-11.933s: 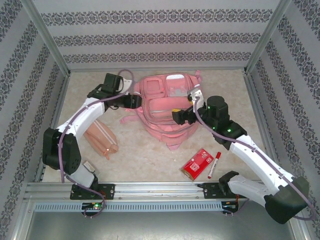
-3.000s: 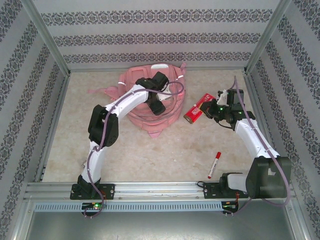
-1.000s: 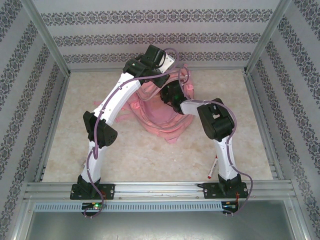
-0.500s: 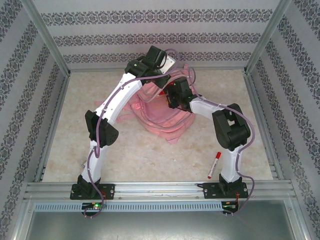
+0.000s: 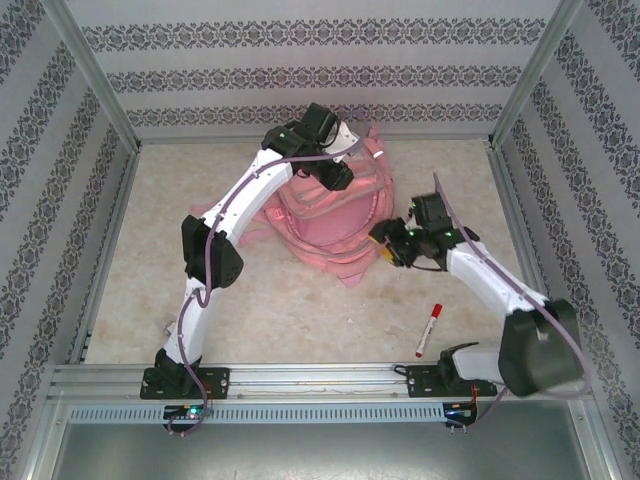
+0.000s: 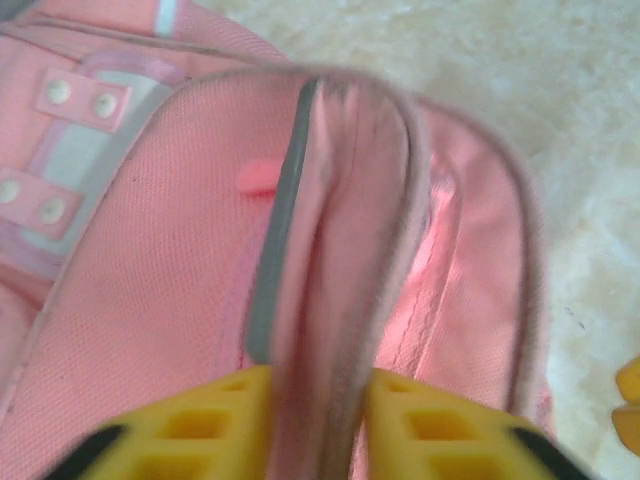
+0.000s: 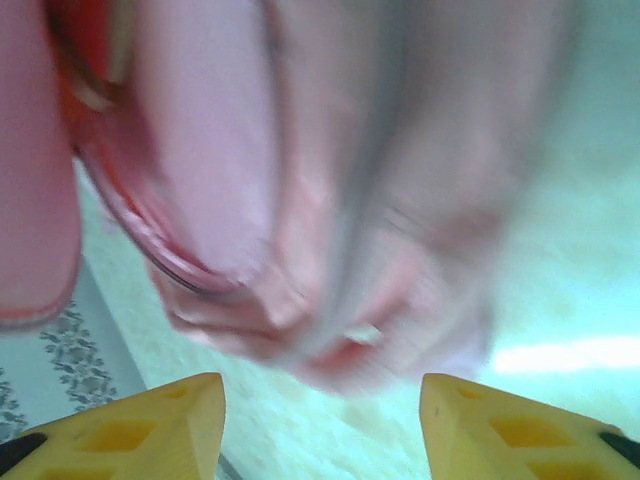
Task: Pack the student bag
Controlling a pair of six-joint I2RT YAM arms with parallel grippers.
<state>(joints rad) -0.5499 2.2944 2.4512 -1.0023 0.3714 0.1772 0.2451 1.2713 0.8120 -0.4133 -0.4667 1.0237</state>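
The pink student bag (image 5: 325,215) lies at the back middle of the table. My left gripper (image 5: 340,172) is at its top edge. In the left wrist view a fold of the bag's grey-piped rim (image 6: 345,250) runs between the yellow fingers (image 6: 215,420) and touches both, and the left gripper (image 6: 320,385) is opening around it. My right gripper (image 5: 384,246) hangs just off the bag's lower right side. In the right wrist view the right gripper (image 7: 322,400) is open with nothing between its fingers, and the blurred bag (image 7: 330,200) is ahead with something red (image 7: 70,70) in its opening.
A red marker (image 5: 429,329) lies on the table at the front right, near the right arm's base. Metal frame posts and patterned walls close in the table on three sides. Bare tabletop (image 5: 150,270) stretches out on the left.
The right gripper has pulled back out of the bag to its right side, without the red pack it carried earlier. The left gripper has come down and nearer, and the bag top has sunk with it.
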